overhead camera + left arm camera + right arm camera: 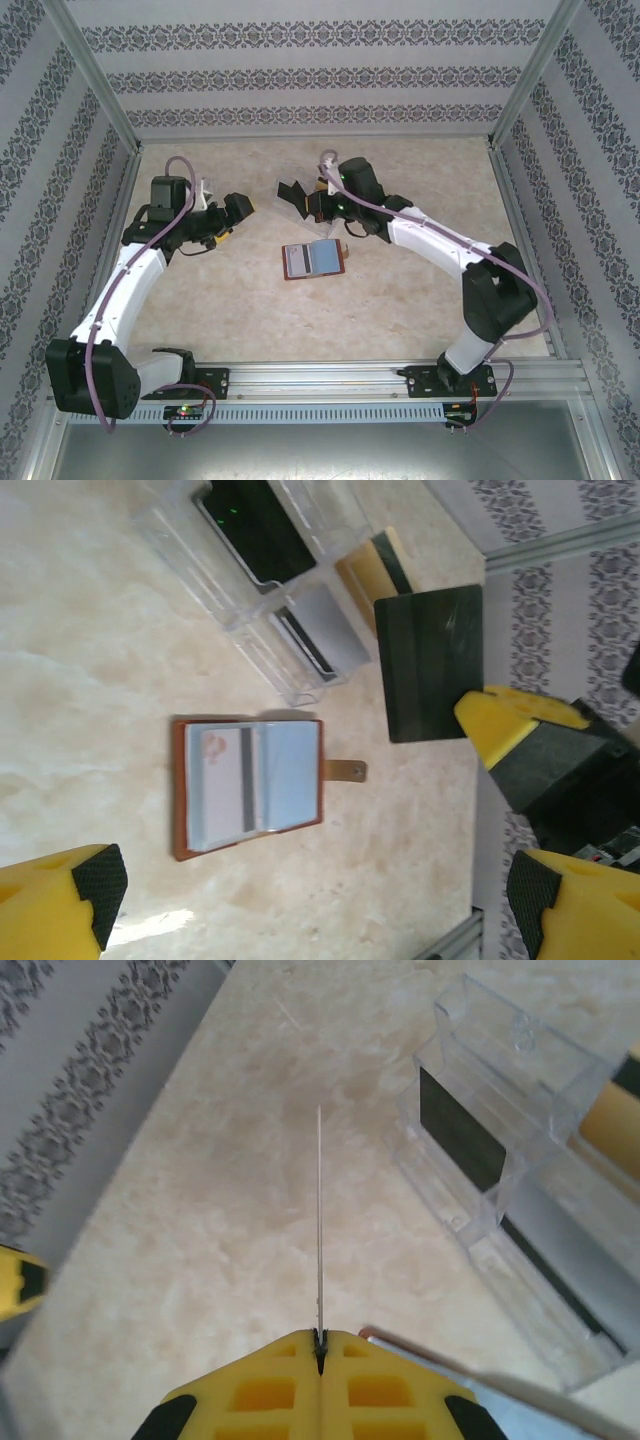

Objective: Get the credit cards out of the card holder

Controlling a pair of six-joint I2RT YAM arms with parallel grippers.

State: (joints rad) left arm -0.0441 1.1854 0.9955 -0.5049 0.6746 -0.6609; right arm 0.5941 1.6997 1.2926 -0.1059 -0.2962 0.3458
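Two robot arms reach over a pale marbled worktop (400, 300). The right gripper (320, 1338) is clamped on a dark card (430, 665). It holds the card on edge, so its own wrist camera sees only a thin line rising from between the closed yellow fingers.

The card hangs above the worktop just beside a clear tray (270, 590). From the right wrist, the tray lies to the card's right with its long side at a slant to the card. Setting the card down there would likely call for a short sideways move and a small turn. The tray holds another dark card and a grey one. A yellow-orange card (375, 570) sits at its far end (inside a compartment or just behind it, I cannot tell).

The card holder (315, 260) lies open and flat between the arms, nearer their bases than either gripper. Seen from overhead, its long axis runs left to right and the right gripper is the closer one. It has a brown border, blue-grey pockets, a pale striped card (225, 780) in one pocket, and a small strap (345, 770) sticking out.

The left gripper (310, 890) is empty, its fingers wide apart, and faces the holder.
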